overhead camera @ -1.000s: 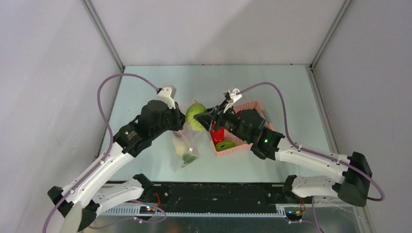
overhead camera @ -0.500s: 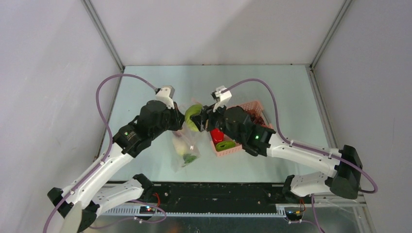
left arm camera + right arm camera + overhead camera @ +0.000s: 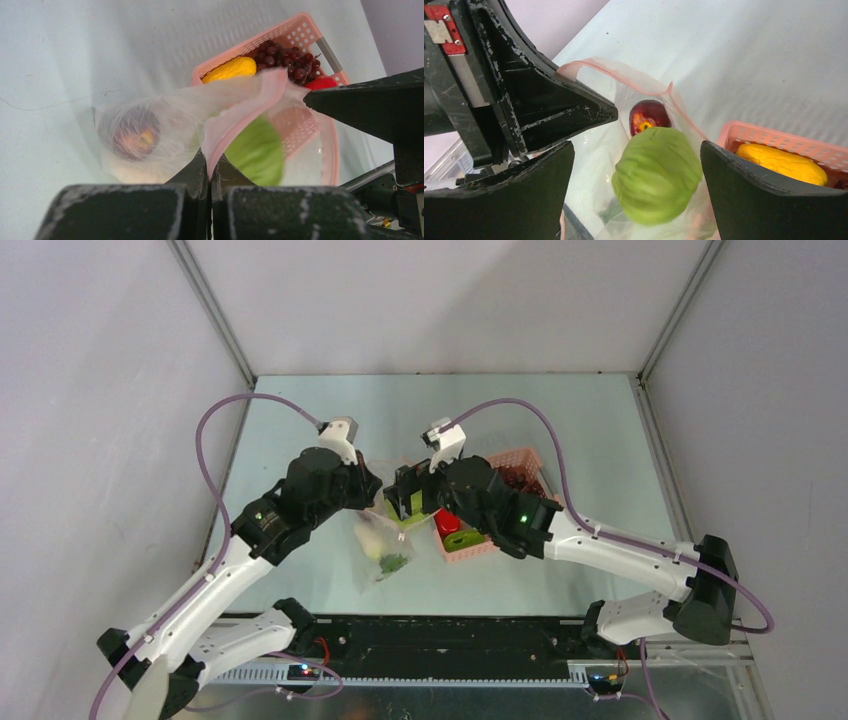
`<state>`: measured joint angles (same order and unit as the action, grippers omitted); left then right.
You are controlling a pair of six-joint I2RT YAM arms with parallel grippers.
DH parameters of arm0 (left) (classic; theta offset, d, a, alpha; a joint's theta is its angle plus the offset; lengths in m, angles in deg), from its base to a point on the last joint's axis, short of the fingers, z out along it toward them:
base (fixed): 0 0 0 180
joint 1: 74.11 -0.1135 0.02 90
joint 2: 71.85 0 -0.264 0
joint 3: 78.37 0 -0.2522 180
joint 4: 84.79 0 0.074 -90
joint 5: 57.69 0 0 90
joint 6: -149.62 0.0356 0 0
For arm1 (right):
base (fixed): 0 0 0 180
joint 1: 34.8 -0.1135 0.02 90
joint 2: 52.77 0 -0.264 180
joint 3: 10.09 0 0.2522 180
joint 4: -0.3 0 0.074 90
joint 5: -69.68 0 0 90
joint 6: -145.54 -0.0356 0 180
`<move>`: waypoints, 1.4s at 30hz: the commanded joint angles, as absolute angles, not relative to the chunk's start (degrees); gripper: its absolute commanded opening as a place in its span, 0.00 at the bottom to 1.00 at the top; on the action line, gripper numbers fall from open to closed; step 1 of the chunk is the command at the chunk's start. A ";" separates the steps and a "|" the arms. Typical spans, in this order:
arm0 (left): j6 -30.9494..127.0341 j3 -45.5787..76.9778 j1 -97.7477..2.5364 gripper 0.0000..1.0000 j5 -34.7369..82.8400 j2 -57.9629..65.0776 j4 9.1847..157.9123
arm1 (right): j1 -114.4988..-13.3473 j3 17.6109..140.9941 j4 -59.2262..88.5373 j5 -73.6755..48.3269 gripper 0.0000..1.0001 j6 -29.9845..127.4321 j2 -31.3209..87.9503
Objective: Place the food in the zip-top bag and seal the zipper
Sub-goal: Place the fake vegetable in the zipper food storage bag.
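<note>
Green leafy food [image 3: 656,172] sits loose between the wide-open jaws of the right tool [image 3: 636,150], just over the clear bag [image 3: 596,145] beneath it, whose zipper [image 3: 235,125] the left tool [image 3: 209,175] pinches tight; that rim is best held high and taut for the drop.

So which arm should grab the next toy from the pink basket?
Right. The right gripper is open, not squeezing the leafy green piece at the zip-top bag, and the pink basket is just beside it. The left gripper is shut on the bag's edge, holding its mouth open.
</note>
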<state>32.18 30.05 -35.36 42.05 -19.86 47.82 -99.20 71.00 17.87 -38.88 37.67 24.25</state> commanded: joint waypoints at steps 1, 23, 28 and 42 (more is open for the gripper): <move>32.19 30.28 -35.87 0.00 41.52 -21.23 50.18 | -99.64 73.54 18.26 -38.18 0.99 39.25 20.65; 32.04 30.56 -36.82 0.00 42.32 -23.33 50.47 | -87.71 68.12 37.92 -42.77 0.99 29.23 8.26; 32.03 30.55 -36.99 0.00 41.82 -23.01 50.48 | -78.60 62.77 37.44 -31.30 0.99 23.68 10.84; 32.19 30.34 -37.16 0.00 41.40 -21.72 50.11 | -81.80 61.88 23.97 -38.70 0.99 11.42 31.56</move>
<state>32.16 30.05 -36.61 42.09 -21.94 47.86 -79.50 60.29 28.67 -33.09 18.65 27.59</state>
